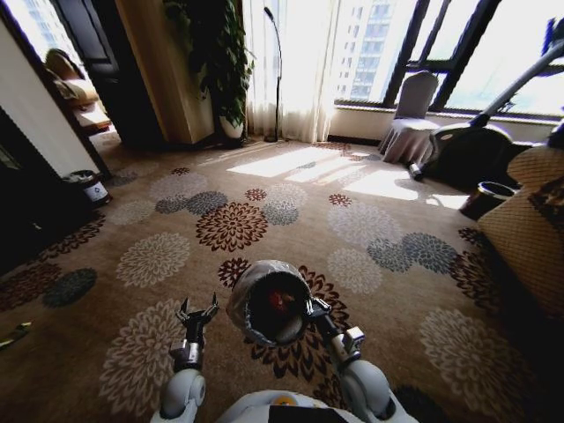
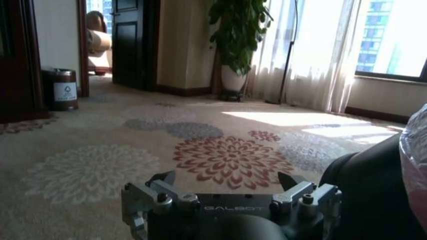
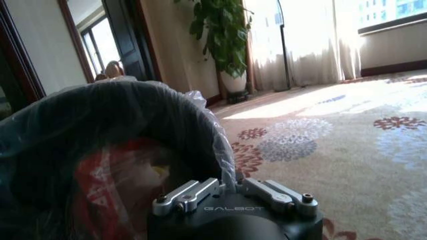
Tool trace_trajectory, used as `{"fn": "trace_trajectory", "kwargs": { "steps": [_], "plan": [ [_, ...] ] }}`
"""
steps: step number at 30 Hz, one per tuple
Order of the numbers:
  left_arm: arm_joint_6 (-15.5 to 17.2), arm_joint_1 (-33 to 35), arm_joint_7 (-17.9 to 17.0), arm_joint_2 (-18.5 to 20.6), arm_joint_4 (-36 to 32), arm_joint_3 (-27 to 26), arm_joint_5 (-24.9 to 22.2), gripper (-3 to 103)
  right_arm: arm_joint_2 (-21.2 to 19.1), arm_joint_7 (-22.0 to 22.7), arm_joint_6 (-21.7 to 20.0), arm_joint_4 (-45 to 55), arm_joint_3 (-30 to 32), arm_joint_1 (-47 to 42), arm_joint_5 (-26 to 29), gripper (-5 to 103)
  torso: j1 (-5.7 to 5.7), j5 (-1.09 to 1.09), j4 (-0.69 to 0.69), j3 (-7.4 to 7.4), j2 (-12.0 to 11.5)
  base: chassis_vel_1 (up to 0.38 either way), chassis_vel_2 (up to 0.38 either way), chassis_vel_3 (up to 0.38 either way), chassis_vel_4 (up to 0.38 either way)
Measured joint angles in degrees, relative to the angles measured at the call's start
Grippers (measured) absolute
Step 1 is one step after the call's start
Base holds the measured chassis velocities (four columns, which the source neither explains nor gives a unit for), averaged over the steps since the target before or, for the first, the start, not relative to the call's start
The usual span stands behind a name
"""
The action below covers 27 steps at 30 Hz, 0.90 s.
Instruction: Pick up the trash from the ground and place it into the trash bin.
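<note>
Before the torso, above the carpet [image 1: 370, 220], the bin [image 1: 264, 304] is held tilted, its rim clenched in the right gripper [image 1: 315, 307]; red trash [image 1: 280, 301] is seen inside. The left gripper [image 1: 197, 311] is kept beside it, jaws released. The bin is judged light and stiff, its liner slippery; the rim is best gripped.

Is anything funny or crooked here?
Yes. The trash bin is tipped over sideways, mouth facing the robot, instead of standing upright. The right gripper holds its rim, jaws shut. The left gripper hangs open beside it, holding nothing.
</note>
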Motion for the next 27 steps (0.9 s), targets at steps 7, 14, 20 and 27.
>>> {"fn": "trace_trajectory", "kwargs": {
  "steps": [7, 14, 20, 27],
  "plan": [
    [0.0, -0.6, 0.0, 0.7, 1.2, -0.2, -0.9, 100, 1.0, -0.1, 0.1, -1.5, -0.7, 1.1, -0.2, 1, 0.0, 0.01, 0.0, 0.0, 0.0, 0.256, -0.194, -0.255, 0.202],
    [-0.1, -1.4, 0.3, 0.6, 2.7, 0.2, -1.1, 100, 0.6, 0.1, 0.7, -2.1, -0.9, 1.4, 0.5, 1, -0.05, -0.02, 0.02, -0.04, 0.0, 0.337, -0.14, -0.337, 0.143],
    [-0.1, -1.9, 0.9, -0.1, 3.3, 1.0, -0.9, 100, -0.2, -0.2, 1.4, -2.1, -0.6, 1.3, 0.5, 1, -0.01, 0.01, 0.01, 0.01, 0.0, 0.09, -0.02, -0.082, 0.036],
    [-0.2, -2.1, 1.0, -0.4, 3.6, 0.7, -1.1, 100, -0.4, -0.2, 1.5, -2.0, -0.8, 1.0, 0.5, 1, 0.01, 0.01, 0.0, 0.01, 0.0, -0.009, 0.048, 0.007, -0.052]
  ]
}}
